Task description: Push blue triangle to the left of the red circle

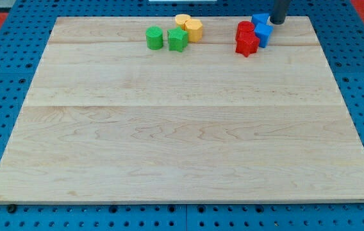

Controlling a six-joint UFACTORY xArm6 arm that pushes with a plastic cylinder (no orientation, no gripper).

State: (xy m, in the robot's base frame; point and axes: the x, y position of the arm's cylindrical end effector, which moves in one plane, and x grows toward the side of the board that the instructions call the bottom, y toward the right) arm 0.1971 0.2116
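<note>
Two blue blocks sit at the board's top right. The upper one point(260, 20) may be the blue triangle; the lower one point(263, 33) looks like a cube. Their shapes are hard to make out. A red circle point(245, 29) touches their left side, with a red star-like block point(247, 45) just below it. My tip point(277, 21) is at the view's top, right beside the upper blue block on its right.
A green cylinder point(154, 37) and a green star-like block point(177, 40) sit at the top middle. Two yellow blocks point(182, 22) point(194, 29) lie just right of them. The wooden board point(182, 128) rests on a blue pegboard.
</note>
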